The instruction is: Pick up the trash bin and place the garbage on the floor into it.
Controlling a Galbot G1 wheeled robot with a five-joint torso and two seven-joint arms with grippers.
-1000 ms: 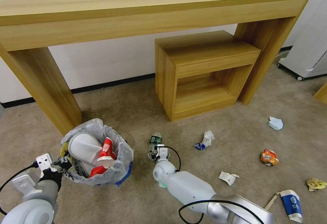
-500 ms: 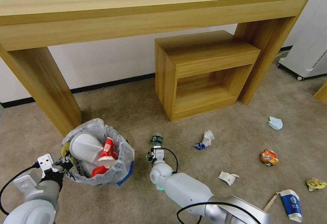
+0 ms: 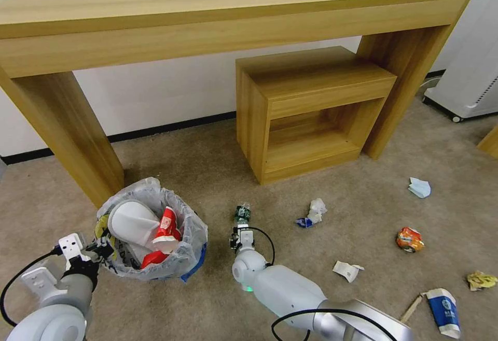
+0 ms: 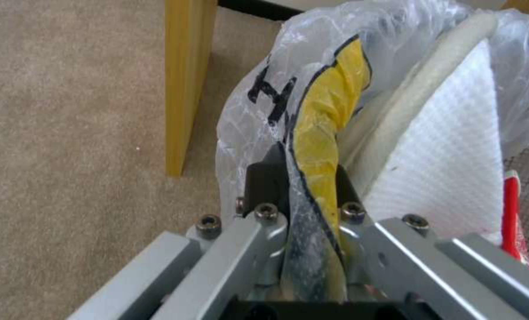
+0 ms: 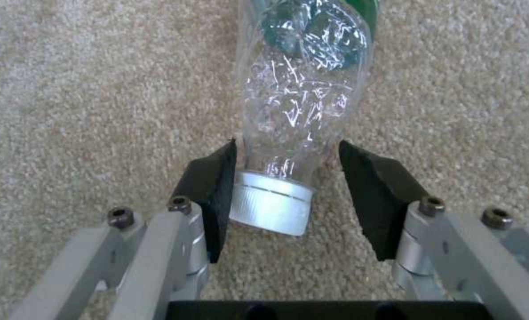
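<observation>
R gripper (image 5: 285,186) spread, pads either side of crushed bottle (image 5: 303,89) neck, one pad at cap (image 5: 271,208), bottle on carpet (image 3: 218,175) | L gripper (image 4: 303,178) pinching bin (image 3: 150,237) bag rim | bin beside desk leg (image 3: 72,133), slipper (image 3: 132,224), red wrappers inside | litter right of bottle

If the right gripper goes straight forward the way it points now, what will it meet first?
Most likely the crushed clear plastic bottle with a green label lying on the beige carpet: its white cap end already sits between the right gripper's open jaws, near one pad.
</observation>
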